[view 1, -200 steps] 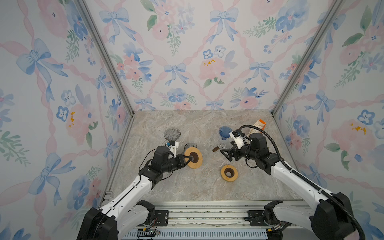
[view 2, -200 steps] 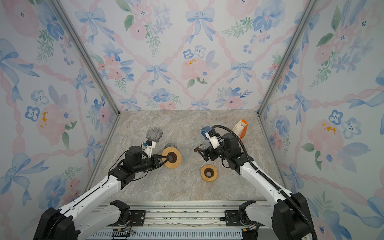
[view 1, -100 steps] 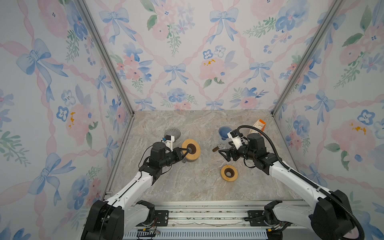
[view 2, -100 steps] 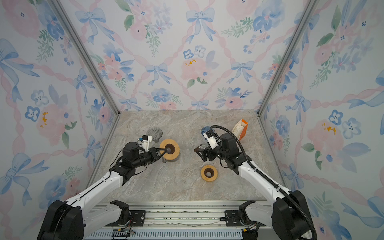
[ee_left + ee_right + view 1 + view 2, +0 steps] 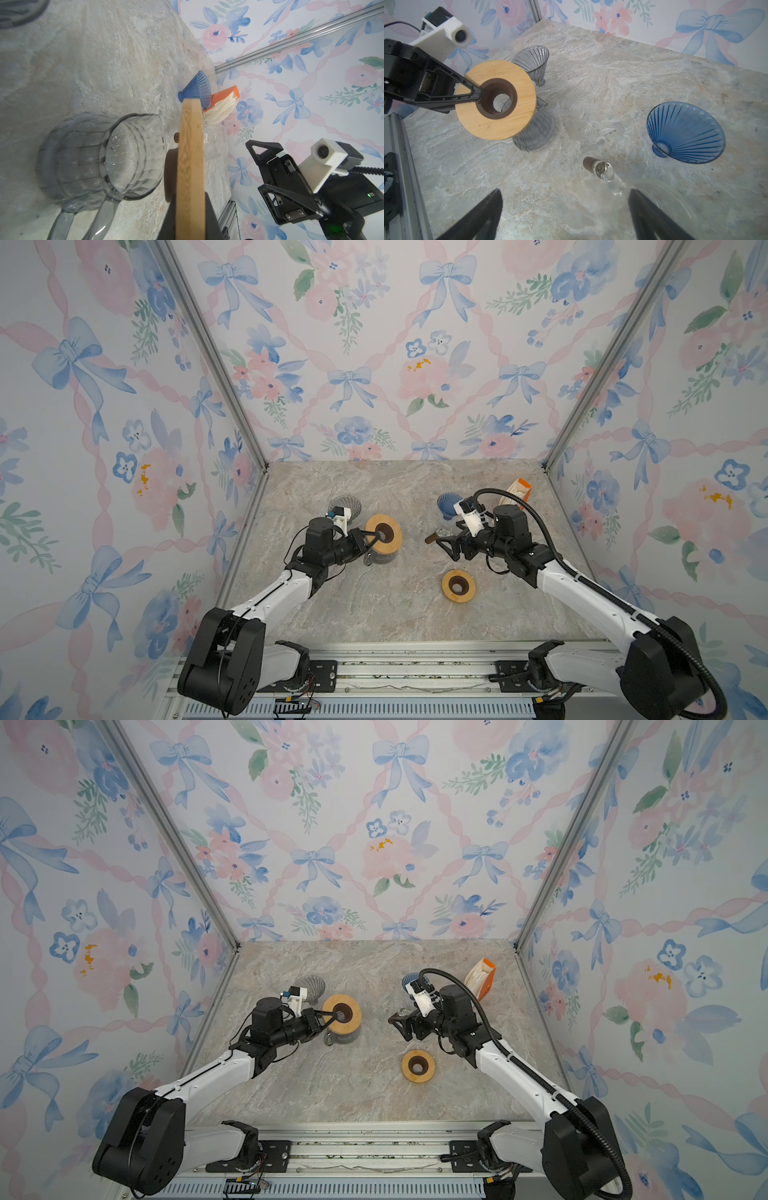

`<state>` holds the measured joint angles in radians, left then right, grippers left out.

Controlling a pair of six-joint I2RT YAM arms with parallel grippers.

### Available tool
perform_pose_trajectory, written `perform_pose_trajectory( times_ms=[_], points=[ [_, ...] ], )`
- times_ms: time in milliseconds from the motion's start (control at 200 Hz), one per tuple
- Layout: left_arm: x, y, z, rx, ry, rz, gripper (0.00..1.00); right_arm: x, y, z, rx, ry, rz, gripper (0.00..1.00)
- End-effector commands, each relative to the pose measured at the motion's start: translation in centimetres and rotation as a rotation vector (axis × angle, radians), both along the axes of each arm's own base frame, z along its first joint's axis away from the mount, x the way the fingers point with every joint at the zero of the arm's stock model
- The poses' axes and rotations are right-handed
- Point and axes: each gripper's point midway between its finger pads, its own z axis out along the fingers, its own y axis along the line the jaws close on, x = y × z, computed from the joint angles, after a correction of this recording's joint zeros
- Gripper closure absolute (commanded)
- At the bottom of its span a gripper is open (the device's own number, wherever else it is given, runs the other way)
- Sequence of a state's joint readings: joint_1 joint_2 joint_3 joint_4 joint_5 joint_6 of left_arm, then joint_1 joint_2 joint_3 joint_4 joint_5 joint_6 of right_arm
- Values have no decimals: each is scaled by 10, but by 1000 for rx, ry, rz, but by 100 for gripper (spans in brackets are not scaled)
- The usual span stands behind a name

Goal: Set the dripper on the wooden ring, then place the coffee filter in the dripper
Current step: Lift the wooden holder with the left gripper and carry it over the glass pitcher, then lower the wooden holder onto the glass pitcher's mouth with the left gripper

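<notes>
White coffee filters [image 5: 220, 110] stand in an orange box [image 5: 519, 489] at the back right. A blue dripper [image 5: 685, 133] stands beside the box, also seen in a top view [image 5: 448, 502]. A grey dripper [image 5: 532, 60] stands at the back left. My left gripper [image 5: 376, 536] is shut on a wooden ring [image 5: 496, 99], held above a grey glass jug [image 5: 99, 158]. My right gripper [image 5: 564, 199] is open and empty, just above a clear glass jug's brown-tipped handle [image 5: 600, 172], in front of the blue dripper.
A second wooden ring [image 5: 458, 586] lies flat on the marble table [image 5: 374, 614], in front of the right gripper. Patterned walls close in the back and both sides. A metal rail [image 5: 374, 672] runs along the front edge.
My left gripper has carried the wooden ring toward the back, and the ring now hangs over the grey glass jug. The right gripper has shifted only slightly and stays open.
</notes>
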<state>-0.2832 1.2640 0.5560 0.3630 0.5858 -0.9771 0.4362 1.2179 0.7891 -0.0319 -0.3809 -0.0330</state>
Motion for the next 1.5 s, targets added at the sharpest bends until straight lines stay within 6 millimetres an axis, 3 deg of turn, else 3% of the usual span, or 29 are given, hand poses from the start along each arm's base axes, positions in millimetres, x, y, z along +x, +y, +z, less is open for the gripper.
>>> perform_pose_trajectory(
  times_ms=[0,910,1210,1495],
  points=[
    [9,-3,22,-47,-66,-12,100,6,6,15,17,-32,-2,3],
    [9,5,-12,-65,14,3,99,5,3,13,-3,-33,-10,4],
    [8,6,-32,-58,69,-3,96,4,0,12,-15,-35,-18,4],
    [14,7,-17,-75,32,-1,95,4,-1,15,-9,-47,-27,4]
  ],
)
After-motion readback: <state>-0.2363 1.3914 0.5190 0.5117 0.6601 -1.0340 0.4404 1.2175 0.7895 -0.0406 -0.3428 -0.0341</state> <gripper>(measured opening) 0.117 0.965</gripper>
